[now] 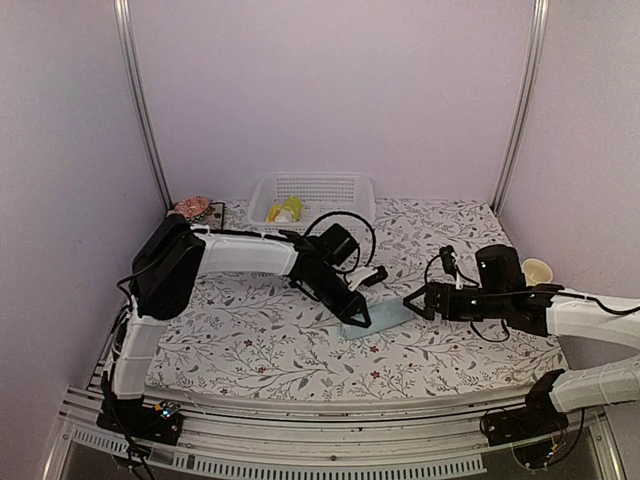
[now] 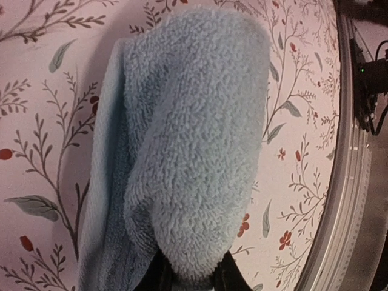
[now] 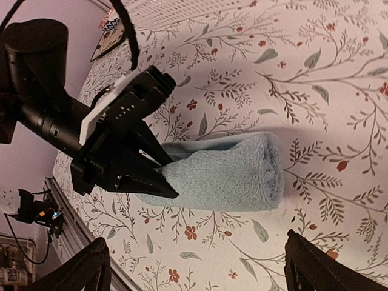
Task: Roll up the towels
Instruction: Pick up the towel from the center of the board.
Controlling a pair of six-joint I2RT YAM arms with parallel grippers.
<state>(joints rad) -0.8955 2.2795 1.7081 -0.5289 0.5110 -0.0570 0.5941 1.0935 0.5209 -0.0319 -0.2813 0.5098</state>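
The pale blue towel (image 1: 388, 317) lies folded into a long strip on the floral cloth at mid-table. In the left wrist view the towel (image 2: 194, 139) fills most of the picture. My left gripper (image 1: 357, 312) is shut on the strip's left end, and its dark fingers (image 2: 188, 277) pinch the fluffy end from both sides. From the right wrist, the strip (image 3: 230, 176) stretches rightward out of the left gripper (image 3: 159, 179). My right gripper (image 1: 413, 300) hovers just right of the strip, open and holding nothing (image 3: 195, 245). A bright yellow-green towel (image 1: 290, 208) lies bunched in the basket.
A white slotted basket (image 1: 345, 190) stands at the back centre. A pink round object (image 1: 191, 207) sits at the back left, and a cream cup (image 1: 537, 270) at the right edge. The table's metal front rail (image 2: 357, 182) runs close to the strip.
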